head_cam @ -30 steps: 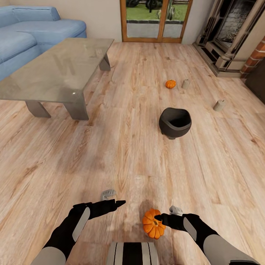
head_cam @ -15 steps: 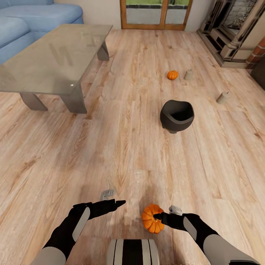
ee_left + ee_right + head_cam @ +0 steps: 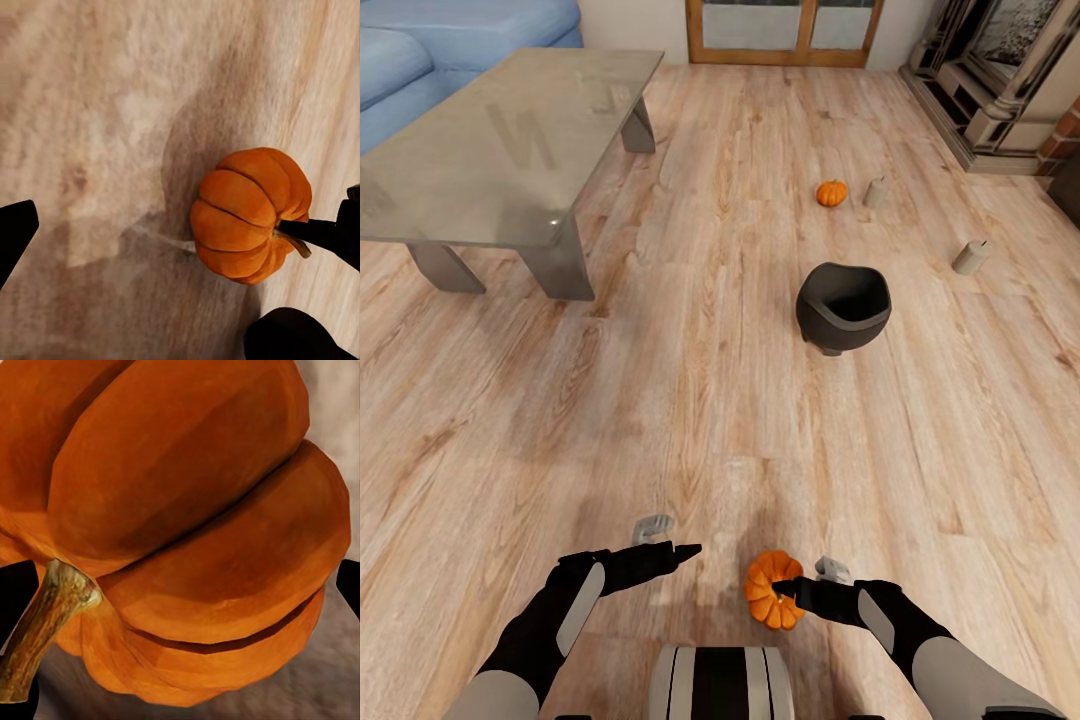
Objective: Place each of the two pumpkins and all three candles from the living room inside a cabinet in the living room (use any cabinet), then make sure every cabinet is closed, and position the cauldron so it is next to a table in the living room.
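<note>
Both arms have pale grey forearm shells that give way to matte black wrist sections, each with a light grey elongated panel set into the black. The left gripper (image 3: 678, 551) and right gripper (image 3: 792, 588) are black, with slim fingers tapering to points, and a small rounded grey bracket sits above each wrist. The trunk (image 3: 721, 683) is a rounded pale grey block with black vertical stripes.

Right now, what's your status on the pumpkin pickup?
Right gripper open around near pumpkin. Left gripper empty, jaws unclear. Second pumpkin, two candles, cauldron on floor ahead. Path open.
</note>
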Available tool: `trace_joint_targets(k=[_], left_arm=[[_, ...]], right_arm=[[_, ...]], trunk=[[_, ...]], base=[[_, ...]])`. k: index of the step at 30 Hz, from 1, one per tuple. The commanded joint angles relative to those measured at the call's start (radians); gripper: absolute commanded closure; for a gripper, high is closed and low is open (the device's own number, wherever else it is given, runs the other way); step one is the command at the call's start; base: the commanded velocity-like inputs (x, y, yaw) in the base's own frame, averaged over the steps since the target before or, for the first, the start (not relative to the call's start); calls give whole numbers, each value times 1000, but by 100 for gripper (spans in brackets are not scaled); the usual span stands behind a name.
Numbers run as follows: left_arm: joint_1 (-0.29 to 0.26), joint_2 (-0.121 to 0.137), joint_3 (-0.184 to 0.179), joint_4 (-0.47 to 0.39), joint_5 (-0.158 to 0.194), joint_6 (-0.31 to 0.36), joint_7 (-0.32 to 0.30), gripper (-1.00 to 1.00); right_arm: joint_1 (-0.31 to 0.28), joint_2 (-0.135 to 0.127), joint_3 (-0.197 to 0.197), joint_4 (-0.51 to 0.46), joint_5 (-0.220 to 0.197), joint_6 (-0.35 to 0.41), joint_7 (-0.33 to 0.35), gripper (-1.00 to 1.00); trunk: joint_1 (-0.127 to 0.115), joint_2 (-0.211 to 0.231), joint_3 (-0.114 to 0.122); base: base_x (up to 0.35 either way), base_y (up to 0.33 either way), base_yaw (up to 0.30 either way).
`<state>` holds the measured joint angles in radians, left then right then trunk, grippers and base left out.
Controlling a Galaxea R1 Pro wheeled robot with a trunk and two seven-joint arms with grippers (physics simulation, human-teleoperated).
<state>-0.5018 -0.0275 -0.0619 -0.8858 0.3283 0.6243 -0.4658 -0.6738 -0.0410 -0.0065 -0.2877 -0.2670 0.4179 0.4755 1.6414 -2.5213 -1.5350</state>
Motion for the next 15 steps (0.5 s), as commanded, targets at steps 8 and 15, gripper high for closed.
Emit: trace_joint_targets(k=[8, 15], left_arm=[[0, 0, 1, -1, 6, 8, 1, -100], [0, 0, 1, -1, 6, 8, 1, -100]], right_arm=[[0, 0, 0, -1, 12, 2, -89, 100], [0, 0, 1, -1, 12, 2, -89, 100]], trunk=[[0, 0, -1], [0, 0, -1]], base=[[0, 0, 0], [0, 0, 0]])
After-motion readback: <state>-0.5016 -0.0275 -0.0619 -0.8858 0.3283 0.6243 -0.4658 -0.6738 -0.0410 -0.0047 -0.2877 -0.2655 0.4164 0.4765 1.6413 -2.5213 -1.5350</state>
